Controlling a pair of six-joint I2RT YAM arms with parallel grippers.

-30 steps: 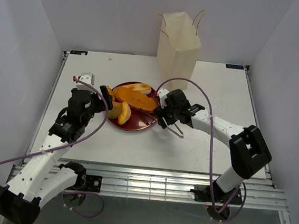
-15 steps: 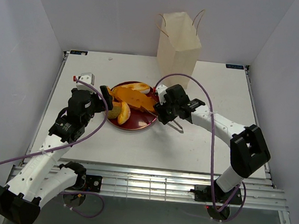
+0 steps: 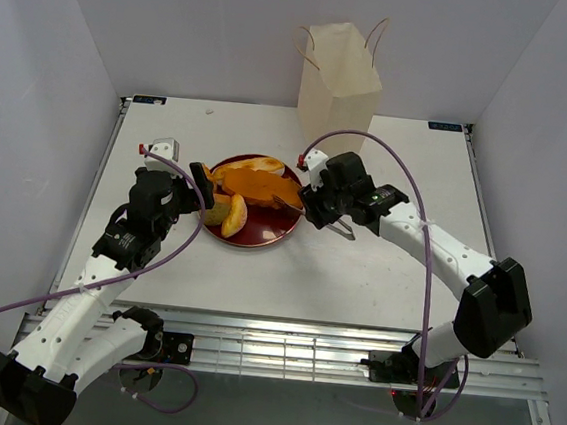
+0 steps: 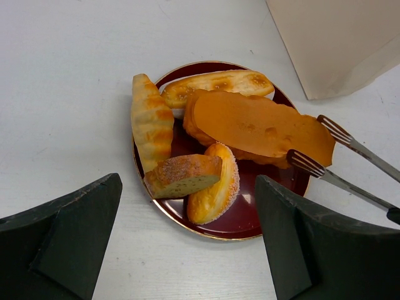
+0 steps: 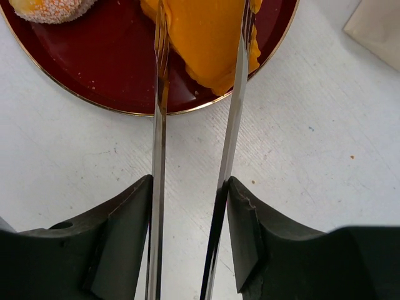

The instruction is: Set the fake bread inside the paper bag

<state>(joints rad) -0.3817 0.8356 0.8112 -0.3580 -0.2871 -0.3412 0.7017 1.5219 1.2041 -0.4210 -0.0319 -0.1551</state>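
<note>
The fake bread (image 3: 258,184) lies on a dark red plate (image 3: 260,242): a large flat orange piece (image 4: 256,125), a long roll (image 4: 215,84), a ridged roll (image 4: 151,119), a wedge (image 4: 184,175) and a sugared oval (image 4: 215,187). My right gripper (image 3: 322,208) is shut on thin metal tongs (image 5: 159,125). The tong tips straddle the right end of the flat orange piece (image 5: 209,37). My left gripper (image 3: 193,188) is open and empty at the plate's left edge (image 4: 187,184). The cream paper bag (image 3: 341,82) stands upright behind the plate.
White walls close in the table on the left, back and right. The bag's lower part shows in the left wrist view (image 4: 331,44) just beyond the plate's rim (image 4: 237,232). A metal rail runs along the table's near edge (image 3: 280,348).
My right gripper has risen a little with the tongs, and the tong tips now reach over the plate's right rim around the flat orange piece. The left arm has not moved.
</note>
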